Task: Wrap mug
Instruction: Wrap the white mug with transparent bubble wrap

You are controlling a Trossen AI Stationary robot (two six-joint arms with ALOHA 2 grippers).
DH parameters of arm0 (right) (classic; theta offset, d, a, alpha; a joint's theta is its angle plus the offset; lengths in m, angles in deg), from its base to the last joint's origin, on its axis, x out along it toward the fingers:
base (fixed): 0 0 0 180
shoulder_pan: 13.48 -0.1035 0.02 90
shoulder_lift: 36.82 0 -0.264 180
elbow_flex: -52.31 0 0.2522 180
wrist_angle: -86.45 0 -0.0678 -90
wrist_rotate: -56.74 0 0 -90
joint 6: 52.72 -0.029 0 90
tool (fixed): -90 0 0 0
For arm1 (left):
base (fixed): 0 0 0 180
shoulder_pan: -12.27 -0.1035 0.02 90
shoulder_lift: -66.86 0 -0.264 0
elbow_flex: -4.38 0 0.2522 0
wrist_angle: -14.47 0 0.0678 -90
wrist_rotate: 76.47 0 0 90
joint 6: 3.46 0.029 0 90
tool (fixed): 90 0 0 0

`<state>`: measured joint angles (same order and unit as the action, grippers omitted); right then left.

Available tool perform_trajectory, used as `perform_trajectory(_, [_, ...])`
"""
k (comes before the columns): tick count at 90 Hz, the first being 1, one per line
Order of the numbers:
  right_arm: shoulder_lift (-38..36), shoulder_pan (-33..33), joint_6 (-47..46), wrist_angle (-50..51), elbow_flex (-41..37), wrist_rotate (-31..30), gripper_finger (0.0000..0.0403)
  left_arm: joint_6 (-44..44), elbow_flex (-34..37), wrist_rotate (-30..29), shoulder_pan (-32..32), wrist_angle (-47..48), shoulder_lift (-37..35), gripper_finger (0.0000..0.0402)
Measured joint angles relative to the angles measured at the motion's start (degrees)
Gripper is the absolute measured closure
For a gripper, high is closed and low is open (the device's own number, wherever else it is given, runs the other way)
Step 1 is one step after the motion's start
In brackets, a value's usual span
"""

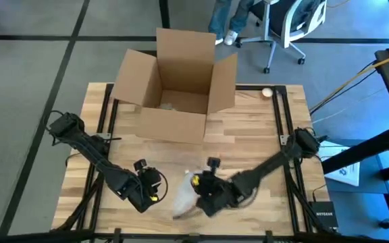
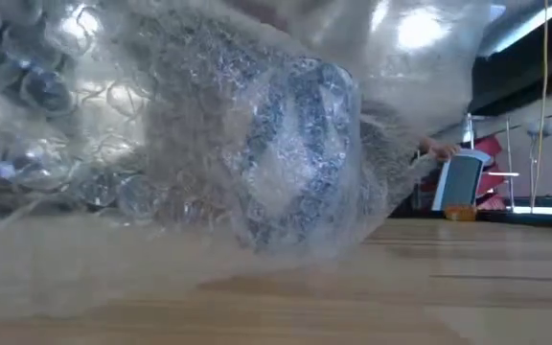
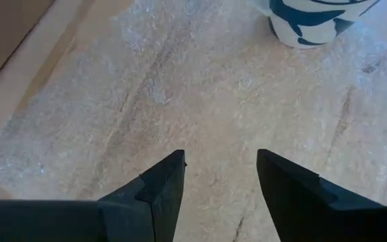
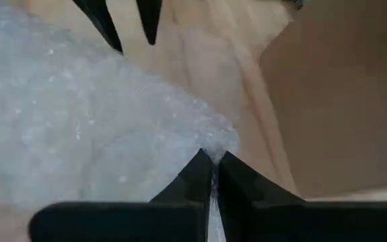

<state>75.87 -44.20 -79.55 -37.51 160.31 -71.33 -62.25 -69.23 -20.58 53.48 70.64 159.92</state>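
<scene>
A white mug with a dark blue pattern (image 3: 314, 23) stands on a sheet of clear bubble wrap (image 3: 200, 94) near the table's front edge. In the low view the mug (image 2: 300, 153) shows through the wrap (image 2: 113, 115), which is drawn over it. My left gripper (image 3: 220, 158) is open just left of the mug, its fingers over the flat sheet. I cannot tell whether they touch it. My right gripper (image 4: 212, 156) is shut on the wrap, right of the mug (image 1: 196, 181). My right gripper pinches an edge of the bubble wrap (image 4: 215, 144) between its two fingertips. The wrap spreads away from the fingers as a raised, rumpled sheet over the mug. One layer or several, I cannot tell.
An open cardboard box (image 1: 181, 88) stands at the table's far middle, flaps spread. A small round thing (image 1: 267, 92) lies at the far right corner. Flat bubble wrap covers much of the wood (image 1: 248, 135) between box and grippers. An office chair (image 1: 296, 27) stands beyond the table.
</scene>
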Motion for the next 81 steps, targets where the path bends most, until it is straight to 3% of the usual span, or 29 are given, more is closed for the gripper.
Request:
perform_trajectory(21, [0.2,4.3,0.2,-8.3,-6.3,17.0,0.0402,0.5,-3.1,-1.9,0.2,5.0,-2.9,0.0231])
perform_trajectory(32, [0.2,4.3,0.1,-9.9,-7.4,17.2,0.0402,2.4,-4.3,-6.8,0.5,3.1,-5.2,0.0231])
perform_trajectory(43, [0.2,4.2,0.2,-10.2,-7.4,15.6,0.0402,8.2,-4.3,-9.6,-0.3,-4.7,-6.0,0.0231])
perform_trajectory(64, [0.2,4.3,1.3,-12.6,-7.4,15.1,0.0402,22.8,-4.3,-4.5,-5.0,-23.7,-1.6,0.0231])
perform_trajectory(81, [0.2,4.1,1.6,-12.6,-7.4,15.2,0.0402,27.1,-4.3,-0.2,-9.0,-30.2,3.6,0.0231])
